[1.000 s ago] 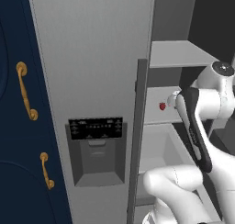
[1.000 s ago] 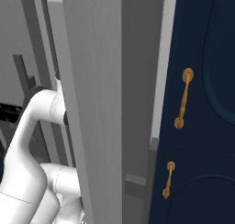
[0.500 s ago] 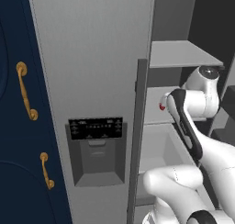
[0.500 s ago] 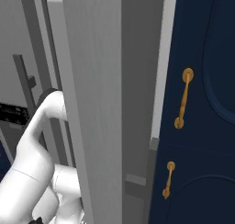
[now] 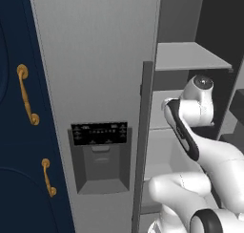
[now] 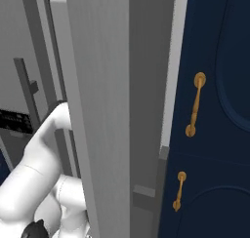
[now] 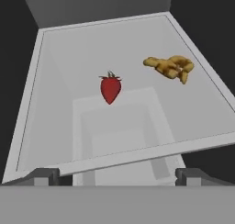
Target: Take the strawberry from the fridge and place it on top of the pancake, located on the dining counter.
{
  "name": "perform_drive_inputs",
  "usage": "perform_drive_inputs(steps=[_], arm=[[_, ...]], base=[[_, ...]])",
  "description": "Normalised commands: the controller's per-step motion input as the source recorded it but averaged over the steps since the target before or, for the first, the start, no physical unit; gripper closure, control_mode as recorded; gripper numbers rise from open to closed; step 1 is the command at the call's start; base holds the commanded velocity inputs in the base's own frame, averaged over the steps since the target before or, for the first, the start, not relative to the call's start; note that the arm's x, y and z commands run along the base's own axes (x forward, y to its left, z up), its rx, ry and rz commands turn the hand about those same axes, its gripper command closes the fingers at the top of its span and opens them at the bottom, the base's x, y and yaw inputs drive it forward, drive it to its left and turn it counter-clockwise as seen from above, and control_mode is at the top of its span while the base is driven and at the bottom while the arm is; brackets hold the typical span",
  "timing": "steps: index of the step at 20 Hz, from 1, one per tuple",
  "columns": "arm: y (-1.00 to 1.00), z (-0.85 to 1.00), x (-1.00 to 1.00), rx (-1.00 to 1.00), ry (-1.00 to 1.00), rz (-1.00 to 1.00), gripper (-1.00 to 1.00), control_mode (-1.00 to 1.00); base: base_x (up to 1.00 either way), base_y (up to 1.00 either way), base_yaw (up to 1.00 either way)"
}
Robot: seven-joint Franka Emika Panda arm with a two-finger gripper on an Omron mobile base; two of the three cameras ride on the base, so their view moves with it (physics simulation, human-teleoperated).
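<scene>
Strawberry: there it is, the strawberry [image 7: 110, 89], centre of the hand view and a touch left, lying on a pale grey fridge shelf [image 7: 55, 99] with its green cap toward the top of the frame.
Gripper: the gripper [image 7: 117, 176] is spread as wide as it goes, two dark finger tips [image 7: 43, 176] poking up at the bottom left and bottom right of the hand view, nothing between them, and the berry is well clear of both.
Neighbour on the shelf: a golden-brown lumpy food item [image 7: 169, 67] sits upper right of the berry, apart from it; what it is I can't make out.
Hidden in the left base view: the white arm [image 5: 183, 127] reaches into the open fridge [image 5: 95, 60] at right of frame, and its wrist and hand are tucked behind its own links, so the berry is screened there.
Door: the closed grey door with its dark dispenser panel [image 5: 100, 134] takes centre frame, with a long bar handle [image 5: 143, 141] along its edge.
Right base view: the fridge's open door [image 6: 122, 86] stands square across the middle and blocks the interior; a curve of white arm [image 6: 44, 154] peeks out lower left.
Around: navy cabinet [image 6: 215, 86] with gold handles [image 6: 195, 104] at right; the same navy front [image 5: 19, 132] cut off at the left edge of the left base view.
</scene>
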Motion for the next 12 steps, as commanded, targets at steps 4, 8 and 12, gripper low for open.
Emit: perform_drive_inputs(steps=[4,8,12], arm=[[0.0,-0.21,0.45,0.0,0.01,-0.06,-1.0,-1.0],[-0.07,-0.13,0.44,0.0,0.01,0.0,-1.0,-1.0],[-0.12,0.0,0.27,0.01,0.05,0.0,-1.0,-1.0]], base=[[0.0,0.0,0.0],[0.0,0.0,0.0],[0.0,0.0,0.0]])
